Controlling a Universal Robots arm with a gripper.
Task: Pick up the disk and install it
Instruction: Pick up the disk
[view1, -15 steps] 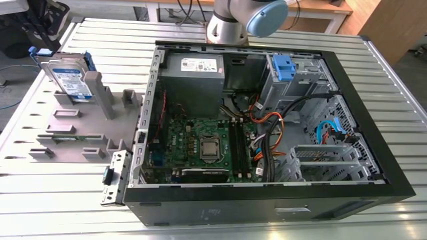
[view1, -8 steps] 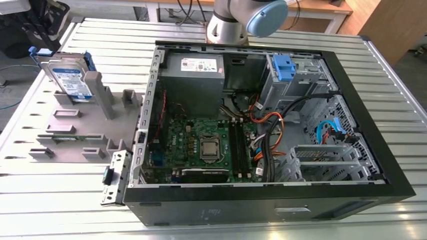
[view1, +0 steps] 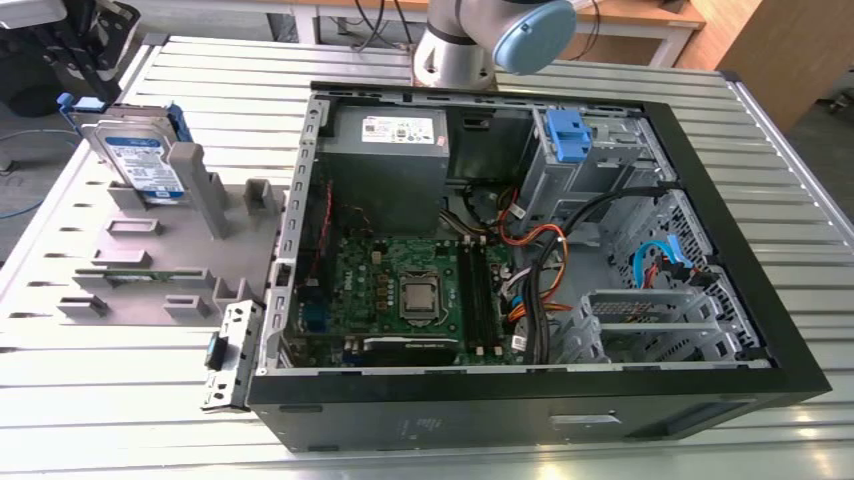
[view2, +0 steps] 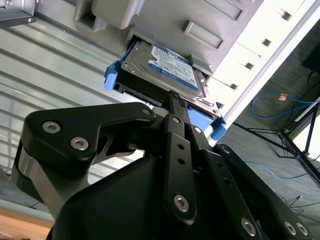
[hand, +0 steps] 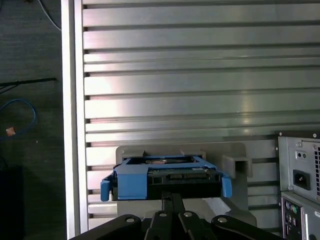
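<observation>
The disk (view1: 142, 156), a silver drive with a white-and-blue label in a blue carrier, stands on edge in a slot of the grey holder (view1: 160, 250) at the exterior view's left. In both wrist views the disk (view2: 167, 70) (hand: 167, 176) lies just beyond my fingertips, with its connector edge facing me. My gripper (view2: 172, 97) (hand: 170, 199) is shut with nothing in it. Its black fingers are pressed together and point at the middle of the disk's near edge, a short gap away. The arm's blue-capped joint (view1: 531, 30) shows at the back of the table.
The open computer case (view1: 747, 330) lies on its side on the slatted metal table (view1: 120, 400). Its drive bay with a blue latch (view1: 567, 135) sits at the back right, beside the grey power supply (view1: 387, 140). The case's rear panel (hand: 300, 185) is close to the holder.
</observation>
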